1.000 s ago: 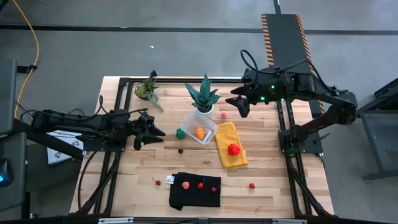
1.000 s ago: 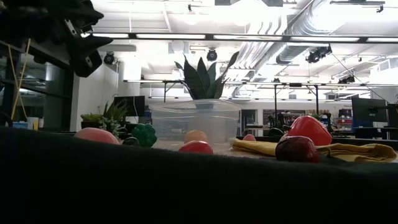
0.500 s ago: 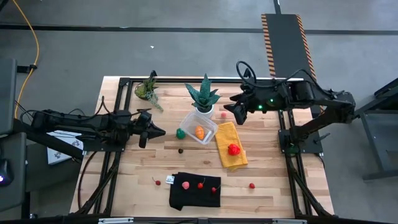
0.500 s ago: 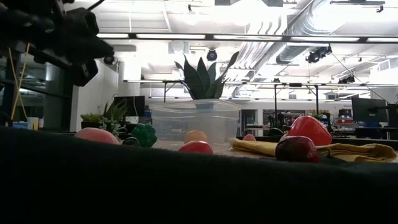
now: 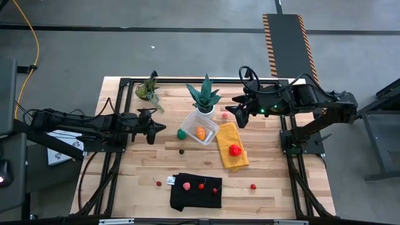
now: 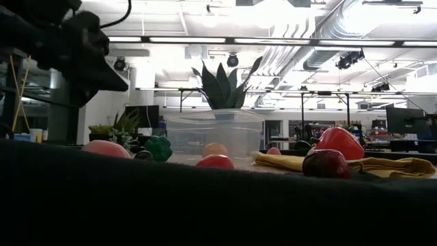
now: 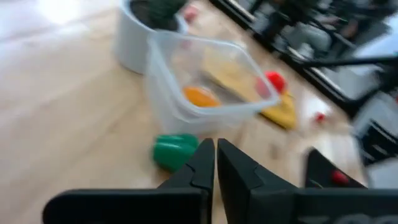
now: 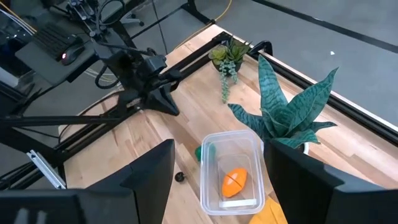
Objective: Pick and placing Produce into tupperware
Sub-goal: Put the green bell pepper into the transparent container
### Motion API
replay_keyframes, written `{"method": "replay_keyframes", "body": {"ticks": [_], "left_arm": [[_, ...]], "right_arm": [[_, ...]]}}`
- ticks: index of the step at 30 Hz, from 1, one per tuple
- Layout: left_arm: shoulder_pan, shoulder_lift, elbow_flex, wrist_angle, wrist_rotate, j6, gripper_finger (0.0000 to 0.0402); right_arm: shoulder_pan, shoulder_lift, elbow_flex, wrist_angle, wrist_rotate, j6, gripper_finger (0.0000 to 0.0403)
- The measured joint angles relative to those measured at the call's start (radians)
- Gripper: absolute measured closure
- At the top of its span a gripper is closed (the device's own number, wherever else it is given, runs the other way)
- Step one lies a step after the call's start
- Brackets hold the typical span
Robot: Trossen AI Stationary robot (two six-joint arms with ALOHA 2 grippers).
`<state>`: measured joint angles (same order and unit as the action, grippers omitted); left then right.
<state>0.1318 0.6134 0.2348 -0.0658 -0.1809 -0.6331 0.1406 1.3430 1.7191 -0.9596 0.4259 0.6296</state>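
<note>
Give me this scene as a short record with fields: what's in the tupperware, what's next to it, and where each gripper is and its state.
tupperware: clear, no lid, mid-table beside the white plant pot
inside it: one orange piece
beside it: green piece on the wood, on the left arm's side
yellow cloth: carries a red piece
black cloth: near edge, small red pieces on it
left gripper: fingers shut, empty, pointing at the green piece
right gripper: fingers open, empty, above the table's far side near the pot
</note>
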Motion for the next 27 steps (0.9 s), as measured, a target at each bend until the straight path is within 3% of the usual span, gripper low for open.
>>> {"method": "replay_keyframes", "body": {"ticks": [3, 11, 15, 21, 27], "left_arm": [[0.001, 0.047, 0.0, 0.011, -0.055, 0.001, 0.0399], [0.002, 0.211, 0.0, 0.111, -0.039, 0.033, 0.04], [0.061, 0.253, 0.0, 0.147, -0.012, 0.043, 0.0401], [0.238, 0.284, 0.0, 0.148, 0.144, 0.085, 0.0401], [0.381, 0.342, 0.0, 0.217, 0.388, 0.2, 0.0401]], "right_arm": [[0.0, 0.0, 0.0, 0.0, 0.0, 0.0, 0.0164], [0.0, 0.0, 0.0, 0.0, -0.001, -0.001, 0.0164], [0.0, 0.0, 0.0, 0.0, -0.007, -0.006, 0.0164], [0.0, 0.0, 0.0, 0.0, -0.008, -0.028, 0.0164], [0.0, 0.0, 0.0, 0.0, -0.009, -0.049, 0.0164]]}}
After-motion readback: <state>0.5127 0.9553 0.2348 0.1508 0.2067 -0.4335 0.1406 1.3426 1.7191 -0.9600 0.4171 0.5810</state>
